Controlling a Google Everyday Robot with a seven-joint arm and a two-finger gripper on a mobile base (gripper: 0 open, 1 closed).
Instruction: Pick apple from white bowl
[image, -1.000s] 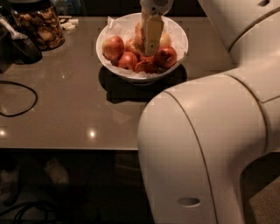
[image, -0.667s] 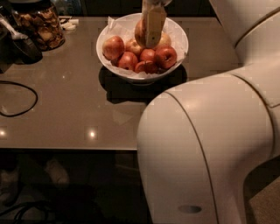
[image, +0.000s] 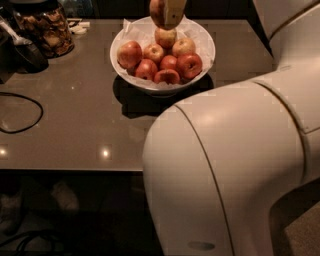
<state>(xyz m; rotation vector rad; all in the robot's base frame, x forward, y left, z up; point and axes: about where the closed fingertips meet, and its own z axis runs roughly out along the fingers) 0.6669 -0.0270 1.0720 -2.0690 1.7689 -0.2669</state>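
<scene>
With the gripper (image: 168, 14) above the bowl's (image: 202, 70) far rim, jaws pinching the apple (image: 157, 12) clear of the pile, the lift should go straight up, squeeze firm, lest it drop back in

We had one view, looking steeply down over the arm (image: 235, 165), which loomed close at right. Farther off, at the top edge, the gripper (image: 166, 15) clasped the apple (image: 156, 11) above the white bowl (image: 206, 62).
</scene>
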